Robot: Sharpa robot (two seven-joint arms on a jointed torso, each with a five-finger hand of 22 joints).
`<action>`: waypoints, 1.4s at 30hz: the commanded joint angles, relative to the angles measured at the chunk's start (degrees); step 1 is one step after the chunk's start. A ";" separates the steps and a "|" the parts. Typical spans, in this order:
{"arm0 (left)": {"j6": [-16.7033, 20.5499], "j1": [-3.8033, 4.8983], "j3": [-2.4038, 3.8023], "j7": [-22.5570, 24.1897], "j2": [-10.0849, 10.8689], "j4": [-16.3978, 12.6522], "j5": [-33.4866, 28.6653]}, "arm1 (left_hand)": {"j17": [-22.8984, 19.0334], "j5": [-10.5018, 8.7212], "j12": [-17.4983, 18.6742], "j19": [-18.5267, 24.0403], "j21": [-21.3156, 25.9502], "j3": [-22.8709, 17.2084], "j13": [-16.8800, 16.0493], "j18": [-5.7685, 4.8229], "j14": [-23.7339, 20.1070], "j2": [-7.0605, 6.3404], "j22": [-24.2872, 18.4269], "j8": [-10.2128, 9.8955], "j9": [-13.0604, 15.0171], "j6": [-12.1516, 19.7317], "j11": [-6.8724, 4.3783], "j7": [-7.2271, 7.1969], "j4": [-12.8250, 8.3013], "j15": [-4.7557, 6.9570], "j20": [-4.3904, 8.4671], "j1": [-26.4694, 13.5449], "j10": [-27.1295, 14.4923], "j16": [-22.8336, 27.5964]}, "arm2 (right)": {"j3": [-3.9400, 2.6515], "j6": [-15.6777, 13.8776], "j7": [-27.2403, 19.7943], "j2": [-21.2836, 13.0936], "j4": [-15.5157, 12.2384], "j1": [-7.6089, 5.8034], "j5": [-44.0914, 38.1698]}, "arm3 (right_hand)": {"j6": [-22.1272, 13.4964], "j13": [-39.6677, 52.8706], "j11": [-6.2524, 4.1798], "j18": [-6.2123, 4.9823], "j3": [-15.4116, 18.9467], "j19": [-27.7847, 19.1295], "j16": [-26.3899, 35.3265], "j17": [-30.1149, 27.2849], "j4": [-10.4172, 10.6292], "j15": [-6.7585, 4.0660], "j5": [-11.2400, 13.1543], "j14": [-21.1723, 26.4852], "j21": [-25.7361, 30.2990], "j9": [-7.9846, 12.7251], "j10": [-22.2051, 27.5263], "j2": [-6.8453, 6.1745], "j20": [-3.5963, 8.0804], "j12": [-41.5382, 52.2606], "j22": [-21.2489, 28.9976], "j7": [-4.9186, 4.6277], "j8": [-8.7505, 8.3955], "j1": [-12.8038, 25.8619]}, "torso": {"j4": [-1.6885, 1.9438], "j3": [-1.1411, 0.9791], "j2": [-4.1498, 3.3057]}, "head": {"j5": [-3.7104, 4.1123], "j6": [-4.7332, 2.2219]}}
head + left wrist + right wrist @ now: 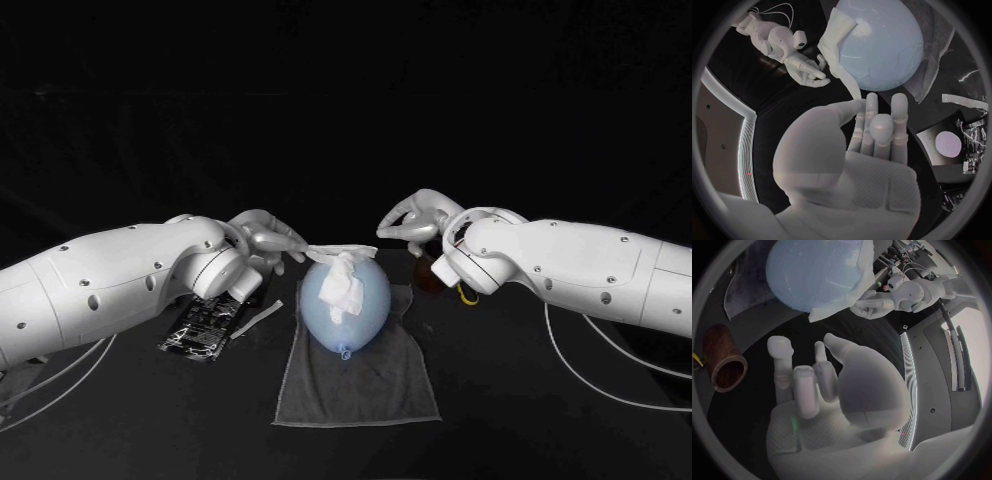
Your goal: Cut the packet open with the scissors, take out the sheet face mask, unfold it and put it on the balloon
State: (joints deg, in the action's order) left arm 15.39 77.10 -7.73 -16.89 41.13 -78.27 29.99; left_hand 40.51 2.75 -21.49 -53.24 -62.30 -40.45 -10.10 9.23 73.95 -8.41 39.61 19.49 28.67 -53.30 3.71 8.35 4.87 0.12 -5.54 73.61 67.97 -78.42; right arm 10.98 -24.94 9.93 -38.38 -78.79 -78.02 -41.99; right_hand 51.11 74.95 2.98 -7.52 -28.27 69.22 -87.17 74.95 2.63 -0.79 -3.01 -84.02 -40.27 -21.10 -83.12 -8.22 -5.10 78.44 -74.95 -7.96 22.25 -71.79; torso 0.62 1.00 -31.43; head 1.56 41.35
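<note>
A pale blue balloon [346, 312] [879, 45] [811, 272] lies on a grey cloth [356, 385]. The white sheet mask [342, 278] [837, 47] [845, 305] is draped, partly crumpled, over the balloon's far end. My left hand [268, 241] [870, 130] is at the mask's left edge and pinches a strip of it between thumb and finger. My right hand [411, 221] [807, 380] hovers just off the mask's right side with fingers apart and nothing in them. The cut black packet [208, 327] [948, 145] lies by my left forearm.
A cut-off strip [260, 318] [964, 101] lies between the packet and the cloth. A brown cup [428, 275] [722, 365] stands right of the balloon under my right wrist, with the yellow-handled scissors [464, 293] beside it.
</note>
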 commanded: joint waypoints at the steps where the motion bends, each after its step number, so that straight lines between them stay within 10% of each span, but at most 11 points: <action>1: 2.16 -0.06 0.06 -0.43 -0.25 0.22 -0.38 | -0.05 0.05 -0.52 0.16 0.48 0.37 -0.32 1.08 0.02 -1.13 -0.29 -1.39 -1.25 1.88 0.62 0.72 0.65 -0.55 -0.41 -0.27 -0.01 -0.21 | -0.03 1.75 0.78 0.15 0.29 0.16 0.77 | -1.58 0.58 0.65 -1.06 1.22 -1.52 0.79 3.20 0.43 0.81 0.22 -0.49 2.67 0.53 1.37 -0.14 -0.35 -2.00 -2.14 -0.58 -1.35 0.98 | -0.06 -0.06 0.05 | -0.04 0.03; 20: 3.13 -0.12 0.06 -0.08 1.88 -0.03 0.54 | -1.41 0.06 -2.47 0.60 2.52 6.91 -1.48 1.30 -1.11 -5.61 -2.40 -4.99 -4.62 5.05 1.88 2.02 5.37 -1.78 -1.71 -3.13 -1.53 -0.32 | -0.02 -6.10 -5.02 -5.16 -5.29 1.28 2.50 | -0.21 5.96 0.77 -0.45 3.20 2.31 -0.68 7.17 1.29 0.95 0.00 -2.56 -4.28 1.23 -2.11 1.40 -1.20 3.55 -4.08 -0.52 -2.69 -0.59 | -0.05 -0.07 0.04 | -0.19 -0.07; 31: 6.37 -0.56 0.07 18.67 10.13 -8.32 -7.48 | -5.53 0.07 -5.97 0.86 3.53 10.10 -3.24 1.34 -3.40 -5.05 -3.25 -1.21 -4.36 -0.10 0.96 0.73 6.35 -1.15 -1.45 0.76 -2.98 0.71 | 0.00 -9.42 -12.86 -12.63 -16.70 4.18 -0.98 | 3.83 13.27 -0.62 1.19 2.29 7.53 -2.63 14.20 0.08 -0.28 -0.90 -5.67 -14.86 1.27 -6.02 3.27 -0.11 10.08 -6.78 1.09 -2.29 -2.92 | -0.10 -0.19 0.09 | -0.70 1.48; 37: 5.47 -2.49 0.06 24.76 14.74 -13.99 -8.36 | -2.89 0.08 -11.17 0.24 3.71 11.25 -6.14 1.37 -1.95 -4.40 -3.62 2.94 -2.41 -1.51 -0.47 -0.78 5.41 0.15 -0.57 3.86 -2.71 0.01 | 0.00 -10.71 -14.99 -15.18 -21.17 7.18 -6.20 | 4.68 14.35 -0.89 1.48 2.14 8.33 -2.83 15.05 -0.48 -0.53 -1.30 -5.98 -16.65 1.27 -6.54 3.26 0.15 10.98 -7.16 1.40 -2.28 -3.28 | -0.01 -0.15 0.13 | -0.98 2.26; 42: 4.02 -6.13 0.06 28.32 17.59 -17.74 -8.29 | -0.04 0.06 -14.14 -0.41 3.50 11.66 -8.09 1.35 -0.43 -4.34 -3.67 4.88 -1.34 -1.11 -0.95 -1.28 5.30 0.59 -0.07 4.74 -3.61 -0.83 | 0.00 -12.05 -16.31 -16.61 -23.92 9.89 -10.90 | 4.98 14.72 -1.00 1.57 2.07 8.59 -2.83 15.05 -0.81 -0.63 -1.40 -5.98 -17.23 1.29 -6.72 3.16 0.26 11.29 -7.28 1.51 -2.35 -3.48 | -0.06 -0.04 0.18 | -0.91 3.07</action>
State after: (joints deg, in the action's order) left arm 20.46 71.06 -7.75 5.59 58.70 -95.48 23.10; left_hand 40.36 2.88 -35.53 -53.59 -58.69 -29.01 -18.10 9.79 73.24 -12.71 35.99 24.27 27.26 -54.45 2.74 7.26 10.12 0.72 -6.01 77.88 64.62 -79.15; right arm 11.01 -34.84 -3.30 -54.92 -102.34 -68.23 -47.38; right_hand 55.66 74.90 2.35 -7.03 -26.18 77.38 -89.80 74.95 2.05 -1.05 -4.12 -84.03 -57.26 -19.85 -83.93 -4.96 -4.84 89.50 -74.93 -6.58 19.70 -74.64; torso 0.58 0.86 -31.28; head 0.66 44.03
